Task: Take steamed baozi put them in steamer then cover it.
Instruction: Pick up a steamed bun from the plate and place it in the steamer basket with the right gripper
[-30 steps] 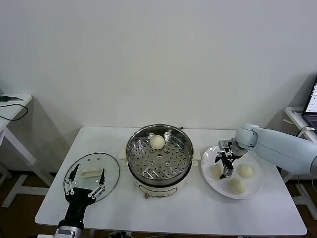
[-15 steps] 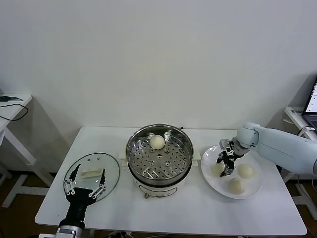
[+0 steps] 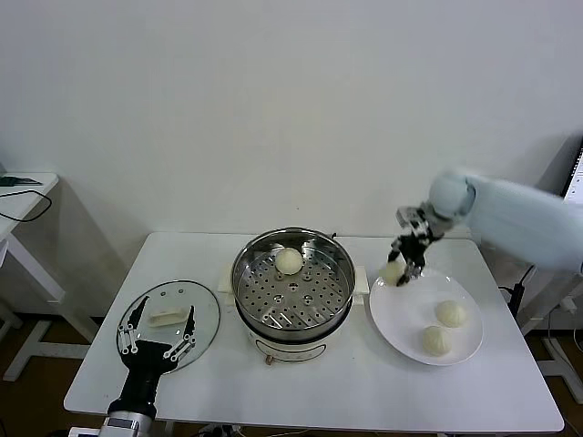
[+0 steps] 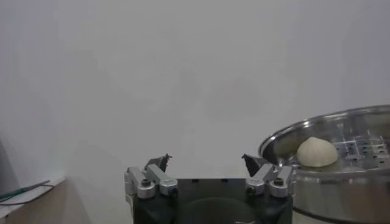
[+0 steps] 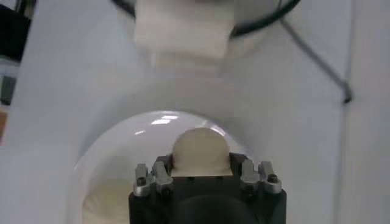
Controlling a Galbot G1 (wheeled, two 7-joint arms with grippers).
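**One bun in my right gripper, above the plate's edge**

My right gripper (image 3: 402, 266) is clamped on a baozi (image 3: 392, 272) — the fingers press in on either side of the cream-white dome, and from my right wrist I see the bun (image 5: 200, 150) wedged between them. The gripper hangs in the air above the near-steamer edge of the white plate (image 3: 401, 323), between the plate and the steamer (image 3: 292, 284). The bun is clear of the plate's surface.

Two more baozi lie on the plate: one (image 3: 450, 313) toward its right side, one (image 3: 436, 340) nearer the front rim. They sit close together but apart. A fourth baozi (image 3: 289, 260) rests on the perforated tray inside the steamer, toward the back wall. From my left wrist it shows (image 4: 316, 152) just behind the shiny rim.

The steamer stands open in the middle of the white table (image 3: 364, 391), with nothing on top of it. The cover (image 3: 169, 319) lies flat on the table to the steamer's left, its white bar handle (image 3: 168, 317) facing up.

My left gripper (image 3: 155, 339) hovers high at the table's front left, above the near part of the cover — fingers spread wide, holding nothing. Its fingertips stand well clear of the handle, not touching it.
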